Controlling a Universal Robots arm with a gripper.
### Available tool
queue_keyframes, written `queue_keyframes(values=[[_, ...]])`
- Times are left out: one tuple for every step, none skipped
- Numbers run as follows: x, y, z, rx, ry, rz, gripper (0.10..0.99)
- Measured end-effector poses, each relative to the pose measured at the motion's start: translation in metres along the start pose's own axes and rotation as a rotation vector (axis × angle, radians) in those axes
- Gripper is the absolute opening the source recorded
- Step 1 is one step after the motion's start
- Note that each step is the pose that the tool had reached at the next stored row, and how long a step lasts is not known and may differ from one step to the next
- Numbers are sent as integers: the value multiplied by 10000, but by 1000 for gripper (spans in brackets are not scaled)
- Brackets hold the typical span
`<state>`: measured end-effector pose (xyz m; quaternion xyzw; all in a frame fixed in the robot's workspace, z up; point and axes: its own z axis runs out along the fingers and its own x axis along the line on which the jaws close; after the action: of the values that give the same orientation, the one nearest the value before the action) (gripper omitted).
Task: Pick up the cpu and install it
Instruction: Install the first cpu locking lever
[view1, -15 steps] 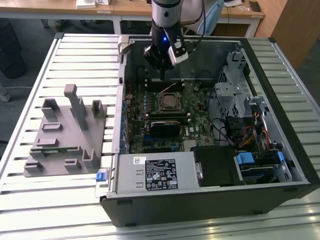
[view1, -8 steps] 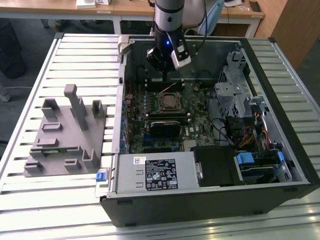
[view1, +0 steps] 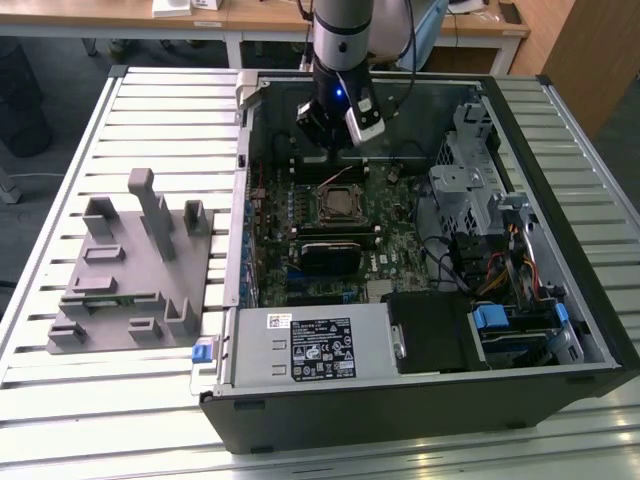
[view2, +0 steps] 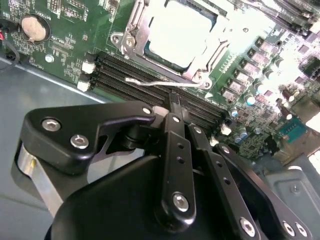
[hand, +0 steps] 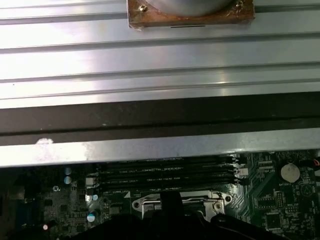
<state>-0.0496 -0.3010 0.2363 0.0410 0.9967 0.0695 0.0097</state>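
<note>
The gripper (view1: 335, 150) hangs inside the open computer case (view1: 560, 120), pointing down above the memory slots (view2: 150, 87), just beside the socket (view1: 340, 203). In the second wrist view its black fingers (view2: 175, 107) stand close together with nothing between them. The cpu (view2: 182, 32) lies flat in the socket frame, its pale metal top facing up. The arm (view1: 342, 40) stands nearly upright over the motherboard (view1: 400, 235). A white label (view1: 320, 345) with small print sits on the silver box; I cannot read it. A grey plastic fixture (view1: 130, 265) rests on the ribbed metal bench (view1: 60, 400), at the exterior view's left. Wooden desks (view1: 260, 15) stand behind
</note>
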Motion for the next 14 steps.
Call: queue_keyframes(values=[[-5,-1,4,1,1,0,106],[-9,-1,8,3,1,0,106],[-14,-1,11,3,1,1,106],[-18,-1,14,3,2,0,106],[-22,-1,17,7,1,1,106],[-26,-2,19,20,0,0,106],[-29,-2,23,37,-2,0,106],[-32,-2,27,59,-3,0,106],[-35,-3,32,75,-5,-1,106],[-38,-3,37,88,-7,-2,106],[-42,-3,43,95,-6,-3,106],[-47,-4,49,97,-6,-2,106],[-55,-4,56,96,-7,-2,106],[-63,-4,63,97,-6,-2,106]])
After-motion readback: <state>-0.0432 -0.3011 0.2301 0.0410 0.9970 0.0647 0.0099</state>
